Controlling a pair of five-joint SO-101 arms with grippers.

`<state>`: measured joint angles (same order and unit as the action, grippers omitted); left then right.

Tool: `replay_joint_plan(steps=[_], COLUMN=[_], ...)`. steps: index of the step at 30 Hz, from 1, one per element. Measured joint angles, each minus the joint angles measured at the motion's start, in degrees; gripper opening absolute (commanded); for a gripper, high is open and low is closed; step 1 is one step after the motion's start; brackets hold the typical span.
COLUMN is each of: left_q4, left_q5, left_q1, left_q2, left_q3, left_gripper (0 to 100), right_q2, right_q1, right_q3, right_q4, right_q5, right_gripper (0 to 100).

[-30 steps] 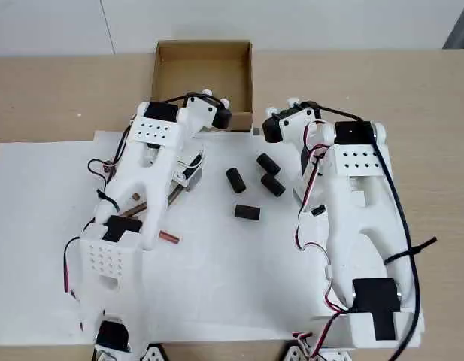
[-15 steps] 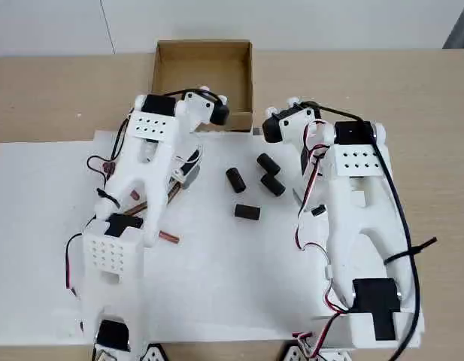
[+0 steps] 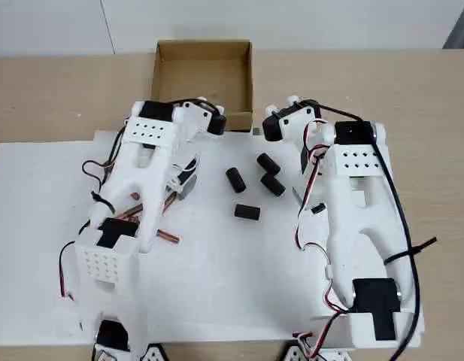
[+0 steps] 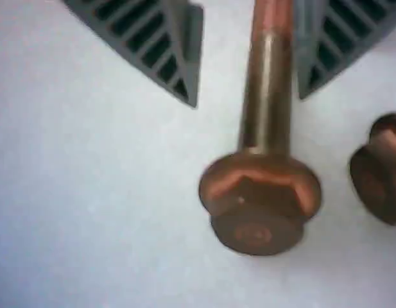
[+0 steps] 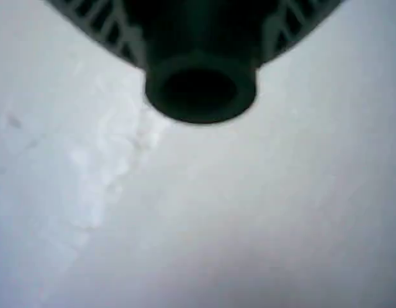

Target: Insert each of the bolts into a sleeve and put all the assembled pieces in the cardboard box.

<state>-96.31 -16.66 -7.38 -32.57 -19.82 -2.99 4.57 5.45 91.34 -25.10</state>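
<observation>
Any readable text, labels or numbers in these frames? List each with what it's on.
No legible text anywhere.
The bolt head in the left wrist view may carry a faint stamped mark, too blurred to read.
The cardboard box and sleeves show no print.

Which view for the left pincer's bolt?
Left wrist view: bolt close up, hex head and shank, inside the open left pincer. High view: mostly hidden under that arm. Right wrist view faces a black sleeve.
</observation>
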Motion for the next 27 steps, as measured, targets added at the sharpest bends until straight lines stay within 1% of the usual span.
replay_joint_plan(steps=[6, 10, 17, 21, 27], left_q4=[5.1, 6.86, 7.03, 6.95, 6.77], left_q5=[-0.18, -0.18, -0.18, -0.35, -0.18], left_q1=[0.0, 0.0, 0.0, -0.09, -0.26], left_q2=[0.0, 0.0, -1.85, -2.99, -2.99], left_q3=[2.9, 3.25, 2.73, 1.76, 1.67], left_gripper=[10, 10, 9, 0, 1], right_q2=[0.0, 0.0, 0.0, 0.0, 0.0], right_q1=[0.0, 0.0, 0.0, 0.0, 0.0], right_q3=[0.0, 0.0, 0.0, 0.0, 0.0], right_q4=[0.0, 0.0, 0.0, 0.0, 0.0], right_q5=[0.0, 0.0, 0.0, 0.0, 0.0], right_gripper=[0.8, 0.8, 0.8, 0.8, 0.8])
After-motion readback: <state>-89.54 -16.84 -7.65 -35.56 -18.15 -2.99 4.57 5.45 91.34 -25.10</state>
